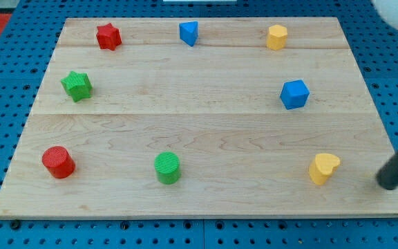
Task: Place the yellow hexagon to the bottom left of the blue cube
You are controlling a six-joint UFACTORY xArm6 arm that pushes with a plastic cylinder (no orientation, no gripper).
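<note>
Rod tip (387, 184): no gripper fitted, near right edge, just right of yellow heart (323, 168). Blue cube (294, 94) far of it. Yellow hexagon (276, 37) far right.

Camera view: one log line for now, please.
my tip: bottom right, touching nothing | yellow hexagon: top right, unmoved | blue cube: below it
</note>
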